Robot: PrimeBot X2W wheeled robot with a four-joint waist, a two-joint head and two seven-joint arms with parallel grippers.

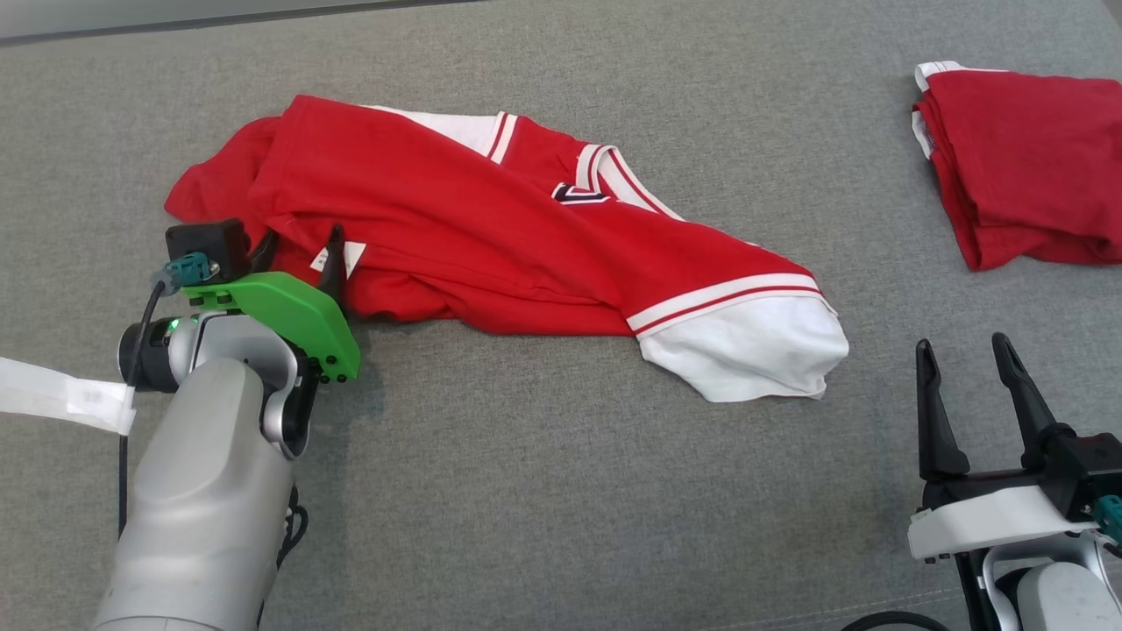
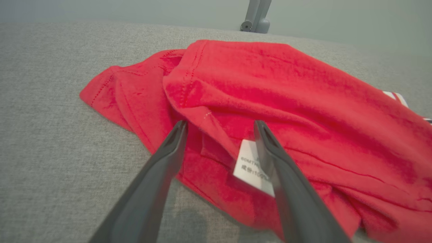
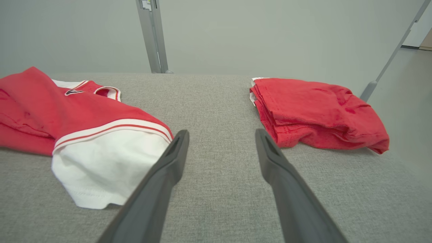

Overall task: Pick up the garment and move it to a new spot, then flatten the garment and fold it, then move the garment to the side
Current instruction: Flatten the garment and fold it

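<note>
The left claw point(image 2: 220, 124), jaws wide, brackets the bunched hem of the red jersey point(image 2: 287, 87), likely limp and light, best pinched beside its care label point(image 2: 248, 158); the right claw point(image 1: 962, 343) gapes empty.

The garment point(image 1: 491, 237) is lying crumpled in front of me on the grey surface point(image 1: 526, 491), stretching from far left toward near right. It is a red jersey, and its white sleeve point(image 1: 745, 355) (edged with red-and-white stripes) is pointing to the near right. The striped collar point(image 1: 605, 171) is showing at the far side, and a white care label point(image 2: 251, 167) is sticking out of the folds at the near left edge.
</note>
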